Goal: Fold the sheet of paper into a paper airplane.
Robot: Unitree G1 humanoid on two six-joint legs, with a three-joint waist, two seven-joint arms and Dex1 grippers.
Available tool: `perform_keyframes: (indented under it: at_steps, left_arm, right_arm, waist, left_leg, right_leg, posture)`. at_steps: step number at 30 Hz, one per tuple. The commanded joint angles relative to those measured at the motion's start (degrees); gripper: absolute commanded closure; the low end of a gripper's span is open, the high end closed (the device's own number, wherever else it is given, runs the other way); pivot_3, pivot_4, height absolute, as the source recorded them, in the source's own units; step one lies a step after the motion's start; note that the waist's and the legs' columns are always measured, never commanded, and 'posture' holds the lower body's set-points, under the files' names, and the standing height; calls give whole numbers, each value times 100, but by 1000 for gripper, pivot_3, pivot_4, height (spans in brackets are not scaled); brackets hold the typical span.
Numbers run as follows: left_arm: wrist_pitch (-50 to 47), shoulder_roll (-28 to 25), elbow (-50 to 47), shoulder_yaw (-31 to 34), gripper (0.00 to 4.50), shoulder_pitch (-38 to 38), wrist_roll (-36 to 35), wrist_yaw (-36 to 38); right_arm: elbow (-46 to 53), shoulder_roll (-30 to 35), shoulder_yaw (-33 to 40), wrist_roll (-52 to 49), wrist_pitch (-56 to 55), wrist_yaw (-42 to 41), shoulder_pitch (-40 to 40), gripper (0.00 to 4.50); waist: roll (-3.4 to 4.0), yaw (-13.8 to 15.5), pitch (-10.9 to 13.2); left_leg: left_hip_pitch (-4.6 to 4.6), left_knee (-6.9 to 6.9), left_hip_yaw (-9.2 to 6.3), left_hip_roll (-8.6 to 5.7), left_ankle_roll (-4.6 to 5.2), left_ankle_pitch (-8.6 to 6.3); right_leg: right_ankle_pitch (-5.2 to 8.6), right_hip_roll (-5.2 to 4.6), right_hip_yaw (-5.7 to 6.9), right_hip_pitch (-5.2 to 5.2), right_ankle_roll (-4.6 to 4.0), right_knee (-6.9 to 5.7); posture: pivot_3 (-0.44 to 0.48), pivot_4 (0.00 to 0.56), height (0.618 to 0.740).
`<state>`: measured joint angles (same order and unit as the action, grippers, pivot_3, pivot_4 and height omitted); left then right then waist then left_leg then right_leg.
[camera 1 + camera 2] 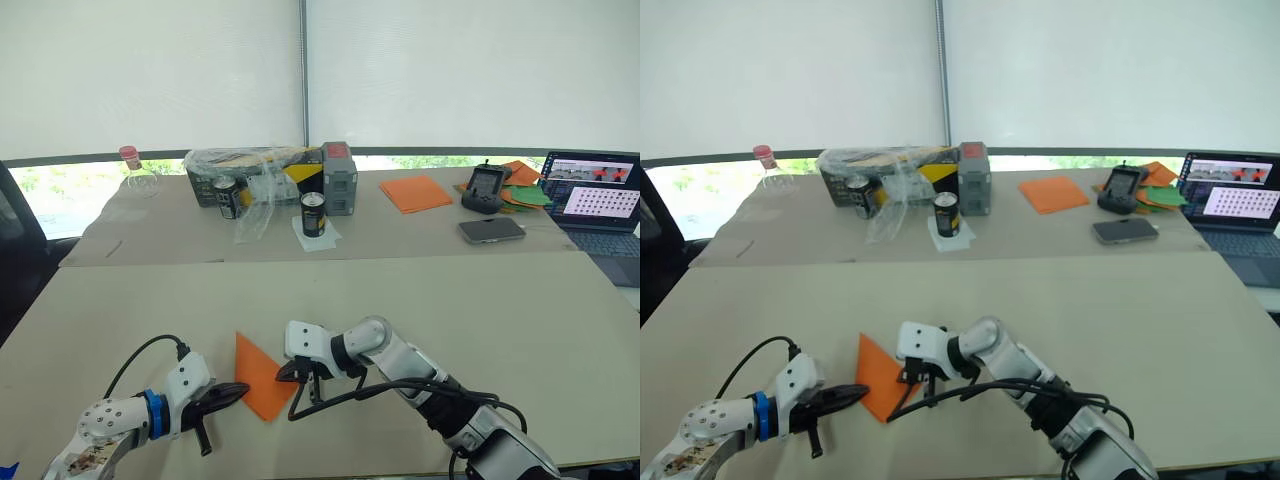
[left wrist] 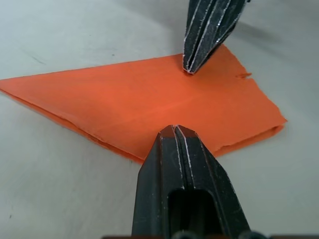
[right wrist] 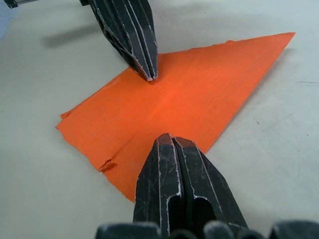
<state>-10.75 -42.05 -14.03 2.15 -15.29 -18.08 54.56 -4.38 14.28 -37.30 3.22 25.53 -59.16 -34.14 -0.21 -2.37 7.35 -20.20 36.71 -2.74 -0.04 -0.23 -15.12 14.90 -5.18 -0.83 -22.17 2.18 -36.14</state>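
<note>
Both grippers press closed fingertips onto the paper airplane, the left gripper from one side, the right gripper from the other. It lies flat on the near table, already a pointed, layered wedge; wing folds look undone. Beyond the airplane, well apart, stand a can, a spare orange sheet and a laptop; nothing crowds it.

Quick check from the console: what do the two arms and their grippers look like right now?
The left arm is white and silver with a blue ring at the wrist and a black cable looping over it. The right arm is silver and white with black cables trailing beneath. Each gripper, left and right, has two black, ridged, tapering fingers.
</note>
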Motion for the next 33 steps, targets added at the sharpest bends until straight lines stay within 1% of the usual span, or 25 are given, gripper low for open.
perform_keyframes:
  at_steps: [1,5,9,11,14,16,18,23,27,33]
  left_arm:
    - [6,-51,220,-128,4477,-321,65,182]
    - [345,49,424,31,4477,-441,63,156]
    - [585,356,568,521,4477,-446,-421,101]
    - [396,566,632,850,4477,-252,-856,-36]
    - [-246,879,494,1339,4477,458,-1746,-495]
    - [-534,972,395,1413,4477,795,-1965,-648]
    - [-688,992,330,1311,4477,1038,-1960,-675]
    - [-771,1039,415,986,4477,1358,-1720,-635]
    - [-485,994,561,641,4477,1143,-1260,-413]
    - [-133,1076,902,395,4477,807,-796,-344]
  right_arm:
    - [-442,154,-213,267,137,22,133,4500]
    - [-457,149,-211,265,126,33,127,4500]
    - [-478,144,-202,262,113,46,122,4500]
    - [-497,137,-200,260,102,48,117,4500]
    - [-525,121,-204,265,90,48,104,4500]
    - [-544,116,-202,269,86,45,94,4500]
    - [-558,109,-203,274,87,52,89,4500]
    - [-556,109,-182,289,118,86,98,4500]
    - [-511,127,-165,290,165,127,127,4500]
    - [-477,139,-153,298,190,147,140,4500]
  waist:
    - [0,0,0]
    - [1,1,0]
    - [0,0,1]
    - [-3,2,3]
    - [-27,42,15]
    - [-46,63,16]
    - [-60,51,10]
    - [-48,-4,17]
    - [-44,-2,20]
    - [-42,10,21]
  left_leg:
    - [0,0,0,0,0,0]
    - [0,0,-1,1,0,0]
    - [-1,0,-1,3,0,0]
    - [-2,0,-2,4,0,0]
    - [-2,0,-13,6,1,1]
    - [-1,3,-29,7,1,2]
    - [-2,3,-29,7,0,2]
    - [-9,0,-14,-5,-1,1]
    - [-9,0,-15,-4,-1,1]
    - [-8,0,-16,-2,-1,1]
  right_leg:
    - [0,0,0,0,0,0]
    - [1,0,0,-1,-1,0]
    - [1,0,1,-2,-2,0]
    - [1,1,3,-2,-2,-1]
    - [1,3,12,-3,-2,-6]
    - [0,8,28,-7,-2,-8]
    - [0,11,24,2,-4,-8]
    - [-1,3,5,0,-3,-6]
    - [-1,5,6,0,-3,-6]
    - [0,5,7,-1,-4,-6]
  posture:
    - [0,150,740]
    - [0,150,740]
    - [0,150,740]
    - [0,150,740]
    - [0,150,740]
    - [0,150,740]
    - [0,150,740]
    - [0,150,740]
    - [0,150,740]
    - [0,150,740]
